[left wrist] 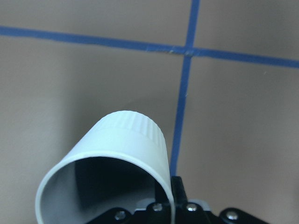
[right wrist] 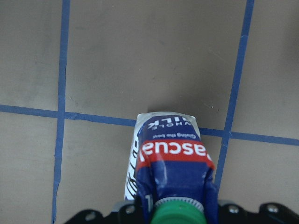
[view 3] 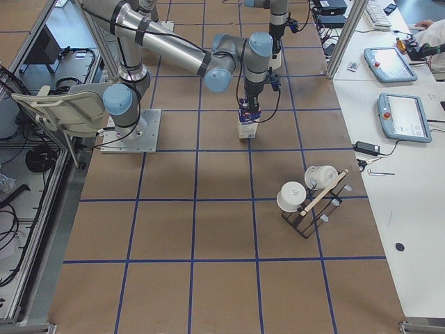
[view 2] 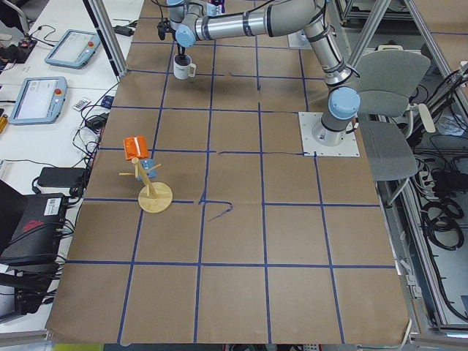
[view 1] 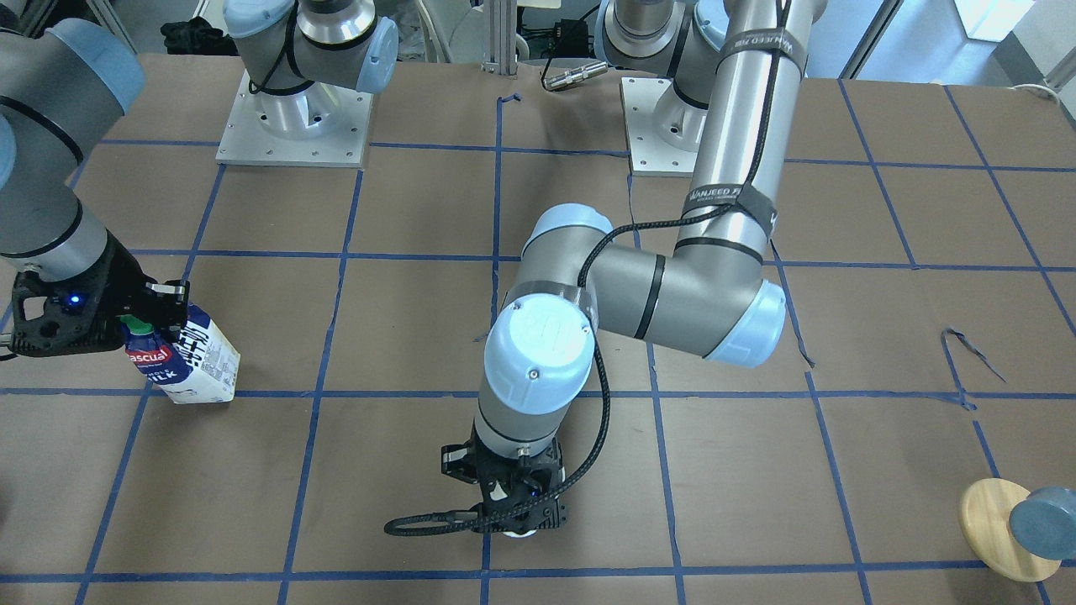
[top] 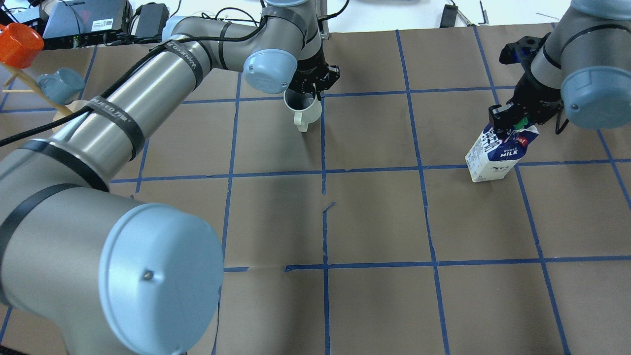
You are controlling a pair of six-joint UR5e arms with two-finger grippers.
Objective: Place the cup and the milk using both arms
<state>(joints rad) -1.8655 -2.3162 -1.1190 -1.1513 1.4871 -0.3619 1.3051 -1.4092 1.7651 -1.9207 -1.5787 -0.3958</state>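
The off-white ribbed cup (top: 301,111) is at the far middle of the table, beside a blue tape line. My left gripper (top: 308,88) is shut on its rim from above, with the handle facing the robot. The left wrist view shows the cup (left wrist: 117,154) with its dark inside and one finger (left wrist: 177,189) against the outer wall. In the front view my left gripper (view 1: 513,512) hides most of it. The milk (top: 498,153) carton stands at the right on a tape line. My right gripper (top: 510,123) is closing on its top at the green cap (right wrist: 180,214). The carton also shows in the front view (view 1: 197,361).
A wooden rack (top: 59,111) with a blue-grey cylinder (top: 60,84) and an orange cup (top: 19,44) stands at the far left. The arm bases (view 1: 294,126) are bolted to the table's robot side. A second rack with white cups (view 3: 309,198) shows in the right side view.
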